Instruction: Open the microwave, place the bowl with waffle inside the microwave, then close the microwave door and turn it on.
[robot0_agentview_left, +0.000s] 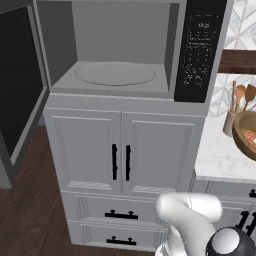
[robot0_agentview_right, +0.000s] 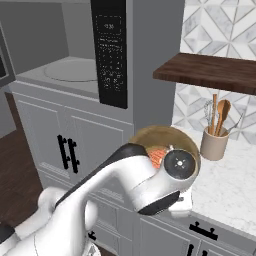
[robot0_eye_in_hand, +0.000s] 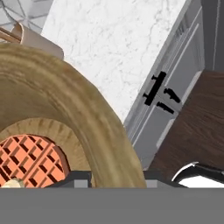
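The microwave (robot0_agentview_left: 125, 50) stands with its cavity showing, a round glass plate (robot0_agentview_left: 115, 74) on its floor. The microwave door (robot0_agentview_left: 20, 90) is swung wide open to the left. At the right edge of the left base view the brown bowl (robot0_agentview_left: 246, 134) hangs tilted over the counter, with the reddish waffle (robot0_agentview_left: 248, 136) inside. In the hand view my gripper (robot0_eye_in_hand: 116, 177) is shut on the near rim of the bowl (robot0_eye_in_hand: 78, 100), and the waffle (robot0_eye_in_hand: 30, 157) lies just beyond it. The right base view has my hand in front of the bowl (robot0_agentview_right: 150, 136) and waffle (robot0_agentview_right: 156, 156).
A beige crock of wooden spoons (robot0_agentview_right: 214, 142) stands on the marble counter (robot0_agentview_right: 230, 185) behind the bowl, under a dark wooden shelf (robot0_agentview_right: 210, 72). Grey cabinet doors and drawers (robot0_agentview_left: 122, 155) sit below the microwave. Dark wood floor (robot0_agentview_left: 30, 210) lies to the left.
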